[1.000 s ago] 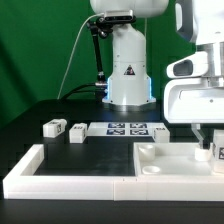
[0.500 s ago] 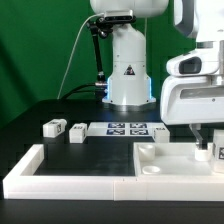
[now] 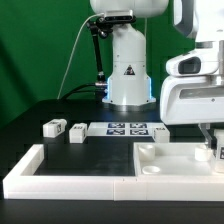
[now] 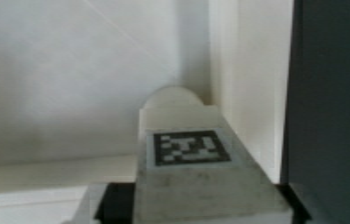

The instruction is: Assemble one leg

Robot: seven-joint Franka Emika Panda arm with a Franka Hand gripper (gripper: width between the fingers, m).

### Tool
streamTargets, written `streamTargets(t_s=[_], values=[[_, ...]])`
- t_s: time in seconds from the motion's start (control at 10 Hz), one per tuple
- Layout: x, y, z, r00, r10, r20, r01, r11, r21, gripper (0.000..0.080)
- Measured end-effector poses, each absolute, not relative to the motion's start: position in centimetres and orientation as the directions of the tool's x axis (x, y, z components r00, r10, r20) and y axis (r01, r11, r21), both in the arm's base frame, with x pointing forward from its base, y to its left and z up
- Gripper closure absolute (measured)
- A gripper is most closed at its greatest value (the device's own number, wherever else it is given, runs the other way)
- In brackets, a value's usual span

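Leg (image 4: 191,150) held narrow between my fingers (image 4: 186,200), tag facing the wrist, standing in the tabletop's corner for screwing in.

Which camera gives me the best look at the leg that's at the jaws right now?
The wrist view: the leg fills the middle of the picture, its square tag facing the camera, against the white tabletop piece. The exterior view shows only a sliver of that leg at its right edge, mostly cut off by the frame.

Small white tagged leg (image 4: 193,150) (image 3: 213,152) — upright in the large flat white piece's corner, at the exterior view's right.
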State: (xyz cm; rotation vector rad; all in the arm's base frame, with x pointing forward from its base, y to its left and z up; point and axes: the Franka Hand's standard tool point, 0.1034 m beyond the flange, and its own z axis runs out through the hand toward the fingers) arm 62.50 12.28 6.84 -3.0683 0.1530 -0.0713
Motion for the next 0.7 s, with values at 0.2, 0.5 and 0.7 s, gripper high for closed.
streamTargets(t_s=[0.2,0.5,0.7], values=[[62.43,11.85,6.69,0.948,-0.308,0.075,-0.297,-0.947,-0.126,0.0505],[62.31,11.46,6.68,0.733,-0.679,0.051,-0.658,-0.725,-0.202,0.0505],[62.17,11.4,6.67,0.549,-0.836,-0.005,-0.814,-0.533,-0.231,0.0505]])
